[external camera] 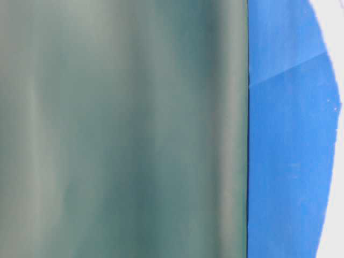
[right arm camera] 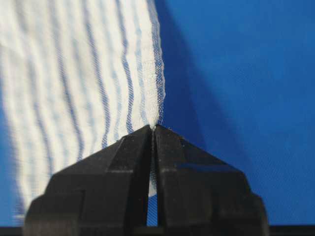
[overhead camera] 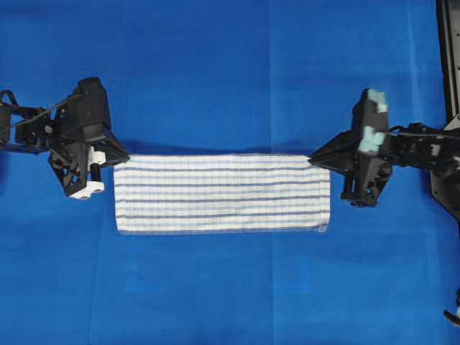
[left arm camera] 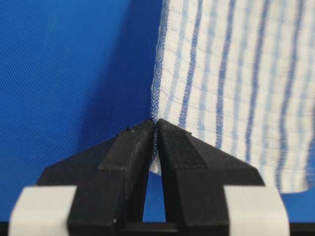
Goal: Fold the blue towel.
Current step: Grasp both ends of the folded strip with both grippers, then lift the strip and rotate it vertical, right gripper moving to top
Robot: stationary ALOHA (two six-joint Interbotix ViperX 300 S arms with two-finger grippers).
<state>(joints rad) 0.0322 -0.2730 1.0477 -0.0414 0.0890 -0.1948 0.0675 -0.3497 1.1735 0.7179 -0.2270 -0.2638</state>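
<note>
The blue towel (overhead camera: 221,194), white with thin blue stripes, lies as a long flat band across the middle of the overhead view. My left gripper (overhead camera: 123,157) is shut on its far left corner, and the left wrist view shows the towel (left arm camera: 236,78) edge pinched between the black fingertips (left arm camera: 174,142). At the far right corner my right gripper (overhead camera: 313,157) is shut as well. In the right wrist view the towel (right arm camera: 83,73) edge sits clamped between the fingertips (right arm camera: 133,147).
A plain blue table covering (overhead camera: 230,72) spreads under everything. A black frame (overhead camera: 448,50) runs along the right edge of the overhead view. A blurred grey-green surface (external camera: 123,129) fills most of the table-level view, with blue covering (external camera: 285,134) beside it.
</note>
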